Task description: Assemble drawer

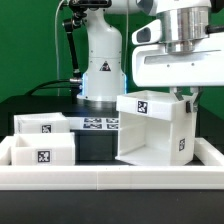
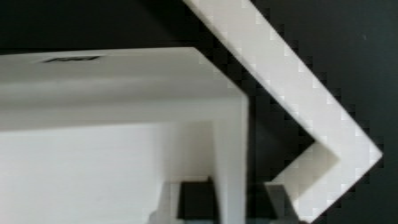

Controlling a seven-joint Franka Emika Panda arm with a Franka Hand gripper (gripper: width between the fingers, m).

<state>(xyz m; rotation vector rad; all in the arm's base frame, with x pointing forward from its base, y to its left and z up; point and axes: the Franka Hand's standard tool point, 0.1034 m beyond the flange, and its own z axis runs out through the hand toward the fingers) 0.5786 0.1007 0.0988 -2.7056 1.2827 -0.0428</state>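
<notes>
At centre-right, the jaws straddle a wall of the big box, grip uncertain; next, probably, placing and releasing it.

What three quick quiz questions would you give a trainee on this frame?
1. How many tray boxes are in view, counting the near tray box?
2. True or false: the large shell stands at the exterior view's left of the tray boxes.
3. In the wrist view, the hand is: A) set with one finger on each side of a wall of the large shell; B) closed on a tray box's knob; C) hovering far above every part.

Key: 1) Two, the near tray box and the far tray box. 2) False, it stands at their right. 3) A.
</notes>
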